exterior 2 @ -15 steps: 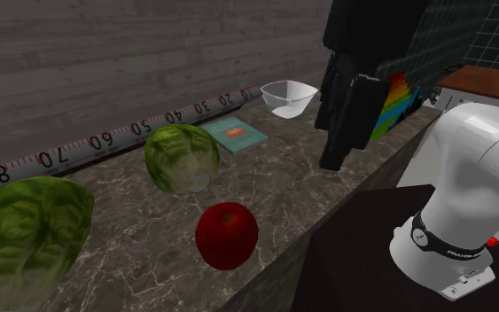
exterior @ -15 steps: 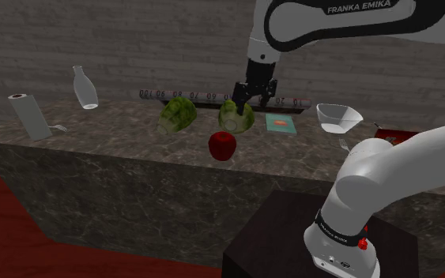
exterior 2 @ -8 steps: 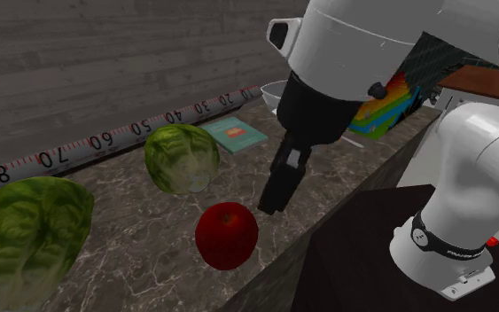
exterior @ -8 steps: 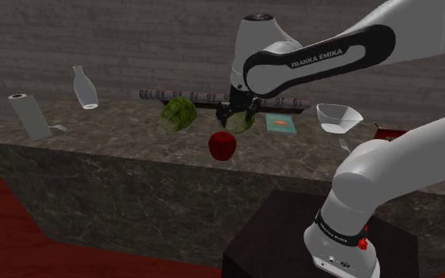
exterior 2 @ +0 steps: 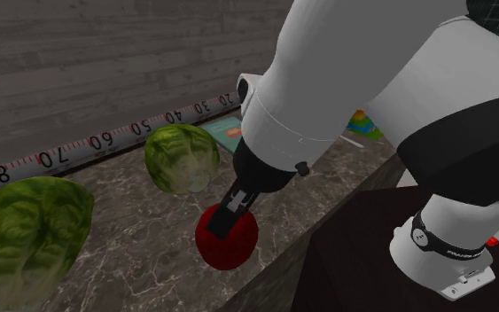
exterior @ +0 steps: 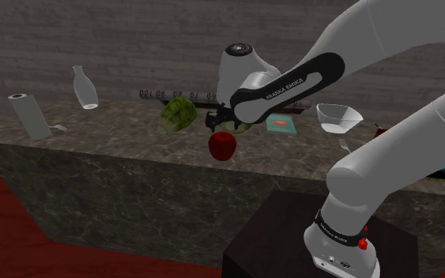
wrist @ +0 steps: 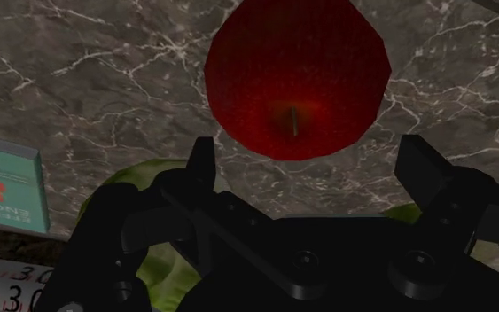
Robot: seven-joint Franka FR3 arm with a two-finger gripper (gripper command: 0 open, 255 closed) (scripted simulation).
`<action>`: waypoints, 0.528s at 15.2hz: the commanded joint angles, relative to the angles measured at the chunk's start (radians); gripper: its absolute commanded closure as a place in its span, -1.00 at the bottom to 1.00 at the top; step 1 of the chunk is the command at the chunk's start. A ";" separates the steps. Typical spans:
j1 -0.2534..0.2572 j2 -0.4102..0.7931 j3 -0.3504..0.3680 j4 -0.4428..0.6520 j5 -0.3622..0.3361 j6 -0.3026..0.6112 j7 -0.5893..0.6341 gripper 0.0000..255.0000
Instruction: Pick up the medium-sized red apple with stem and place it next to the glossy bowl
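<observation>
The round red apple with a short stem (wrist: 297, 80) lies at the near edge of the dark marble table (exterior: 118, 134), well apart from the glossy pale bowl (exterior: 339, 117) at the shoulder view's right. The black pincer (wrist: 312, 159) hangs just above the apple, its fingers spread and not touching it. Half a second ago the pincer was higher and further to the second exterior view's right. The apple has not moved.

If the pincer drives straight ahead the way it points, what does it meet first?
The red apple, dead ahead of the open pincer and not yet touched. Nothing seems to lie between, though depth is unclear.
</observation>
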 commanded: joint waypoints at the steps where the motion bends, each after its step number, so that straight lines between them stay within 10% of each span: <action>1: -0.017 0.026 0.008 -0.006 -0.020 0.034 0.016 -1.00; 8: -0.047 0.074 0.023 -0.012 -0.058 0.087 0.042 -1.00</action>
